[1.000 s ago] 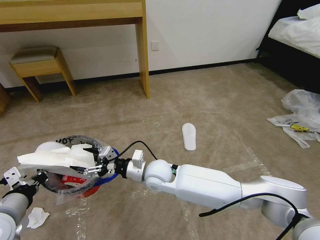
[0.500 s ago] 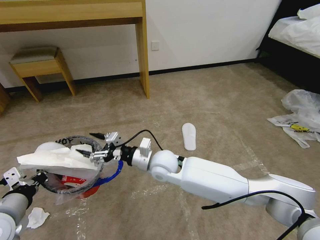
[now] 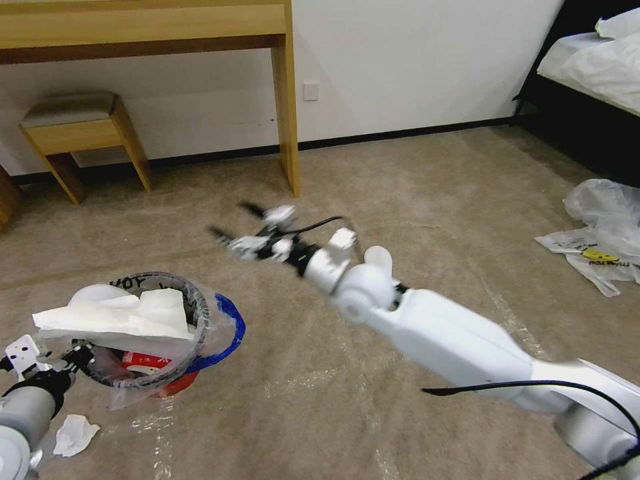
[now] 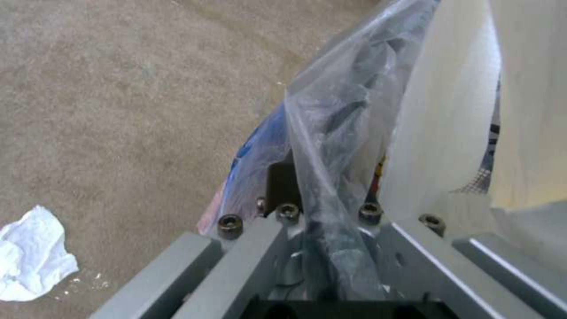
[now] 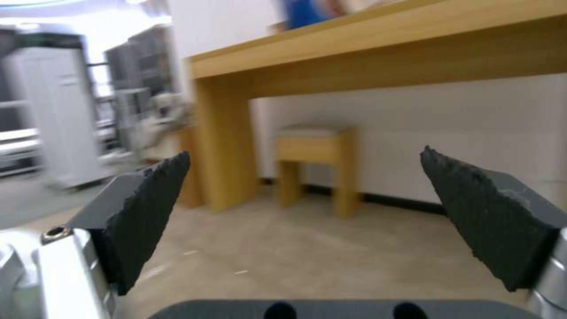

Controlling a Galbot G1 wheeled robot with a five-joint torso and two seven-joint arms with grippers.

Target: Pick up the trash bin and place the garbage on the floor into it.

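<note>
Head view: the left gripper (image 3: 70, 357) clamps the near-left rim of the trash bin (image 3: 157, 333), where a white slipper (image 3: 120, 317) lies across the top and could slide off. The right gripper (image 3: 247, 230) hovers mid-floor.

Left wrist view: fingers (image 4: 283, 181) pinch rim and liner.

Right wrist view: fingers (image 5: 150, 212) wide, empty.

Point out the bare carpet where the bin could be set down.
Free: the carpet between desk leg and plastic bags. Crowded: around the trash bin, with crumpled paper beside it, and the slipper behind the right tool.
</note>
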